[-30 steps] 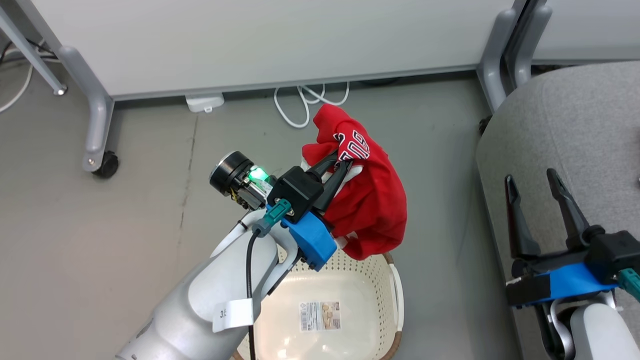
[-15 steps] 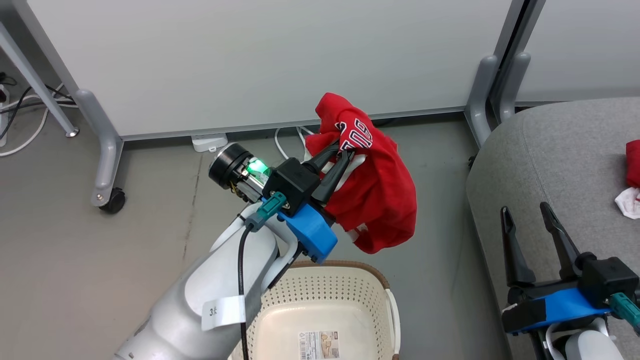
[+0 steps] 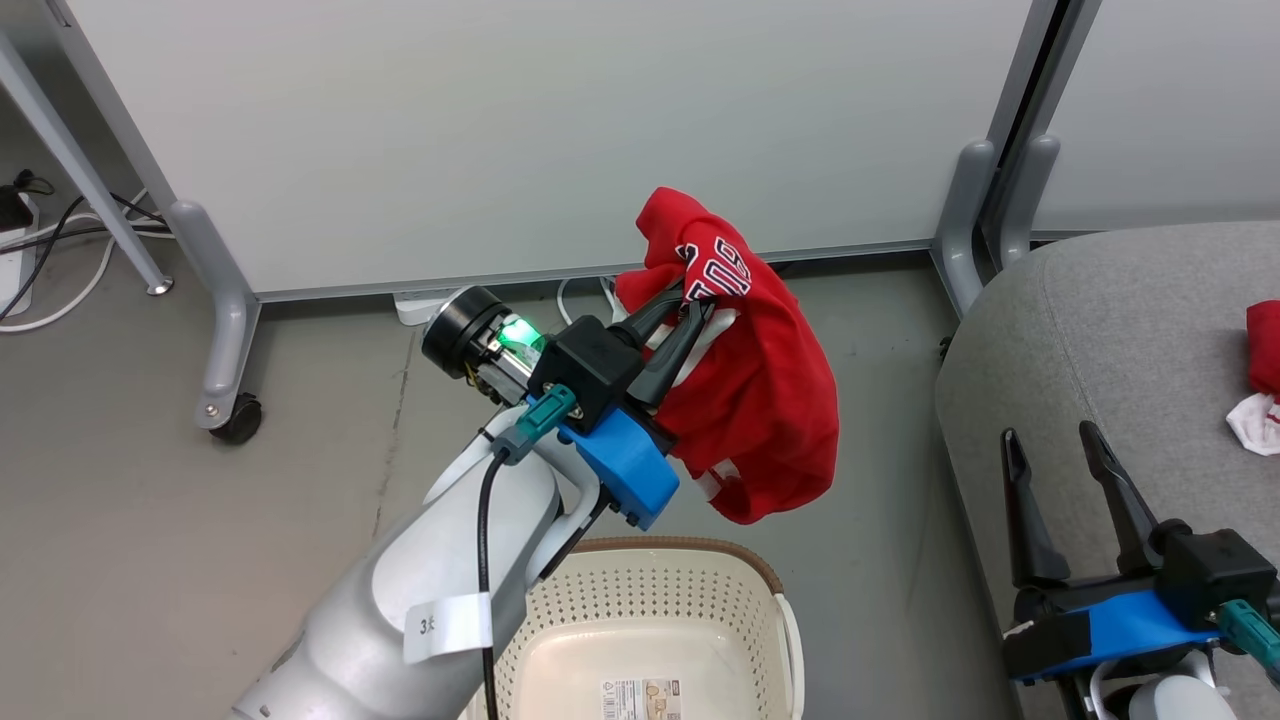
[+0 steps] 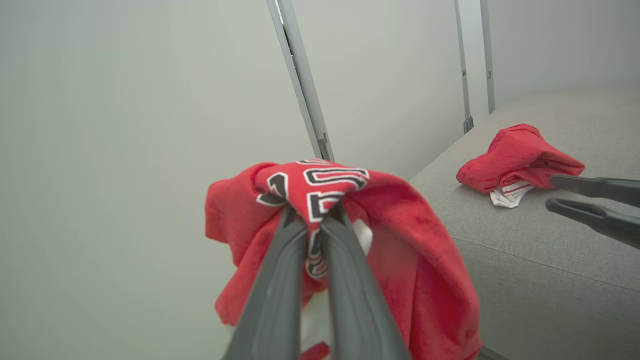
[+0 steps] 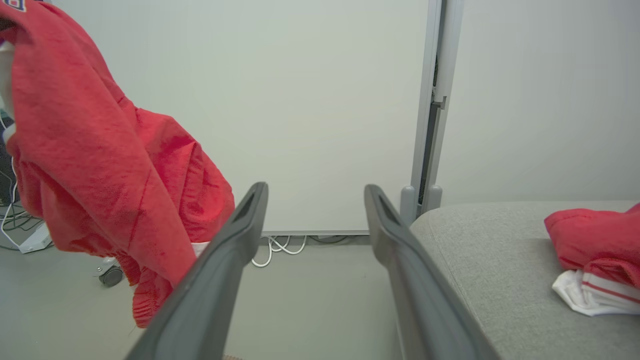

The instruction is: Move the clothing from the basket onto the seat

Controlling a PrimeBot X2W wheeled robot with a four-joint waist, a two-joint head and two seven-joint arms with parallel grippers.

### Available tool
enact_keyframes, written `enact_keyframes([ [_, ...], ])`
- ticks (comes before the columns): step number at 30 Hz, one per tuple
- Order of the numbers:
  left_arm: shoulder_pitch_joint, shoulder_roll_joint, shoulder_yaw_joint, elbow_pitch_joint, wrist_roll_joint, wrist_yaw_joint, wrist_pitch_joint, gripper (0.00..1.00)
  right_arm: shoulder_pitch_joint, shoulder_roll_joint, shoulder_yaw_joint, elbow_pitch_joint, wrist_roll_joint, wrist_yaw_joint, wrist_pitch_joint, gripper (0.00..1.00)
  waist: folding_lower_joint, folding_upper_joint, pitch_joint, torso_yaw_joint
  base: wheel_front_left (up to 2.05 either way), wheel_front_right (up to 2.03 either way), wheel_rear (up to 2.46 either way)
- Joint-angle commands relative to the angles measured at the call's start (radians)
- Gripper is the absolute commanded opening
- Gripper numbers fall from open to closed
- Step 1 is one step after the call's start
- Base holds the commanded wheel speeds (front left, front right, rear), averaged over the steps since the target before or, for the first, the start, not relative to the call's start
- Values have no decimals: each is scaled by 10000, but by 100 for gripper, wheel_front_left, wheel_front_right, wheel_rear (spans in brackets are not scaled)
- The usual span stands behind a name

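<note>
The left pincer is closed tight on the lettered red garment, which hangs in the air just beyond the far rim of the basket. The right pincer stands wide open, empty, by the seat, where a second red garment lies.

The basket is cut by the head view's bottom edge, its left rim hidden behind the left forearm; the label on its floor is cropped and unreadably small. Above the basket, the held red garment is bunched, its lettering only partly legible, and the left gripper's jaws end buried in its folds. Well right of the basket, the seat and the second red garment on it run off the edge.
</note>
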Motion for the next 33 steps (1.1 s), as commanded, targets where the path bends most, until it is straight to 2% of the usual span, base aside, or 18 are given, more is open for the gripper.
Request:
enact_keyframes([
  [1,-13,-14,-20,-28,-35,-11,-50,0,90,16,19,-43,83,1,-38,100,0,-1,-3,9,0,0,0],
  [7,-73,-33,-46,-26,-21,36,-50,0,-132,-111,456,-181,13,1,-38,100,0,-1,-17,49,0,0,0],
  [18,-219,-21,-36,-54,-7,81,-51,0,-1168,-677,2773,-423,-10,1,-36,100,0,-1,195,102,0,0,0],
  [24,-281,-99,-49,-97,22,89,-51,0,-2028,-877,3660,-70,78,1,-36,100,0,-1,373,179,0,0,0],
  [33,-436,-232,-88,-181,112,77,-51,0,-3416,-831,4249,1174,-106,1,-38,100,0,-1,661,339,0,0,0],
])
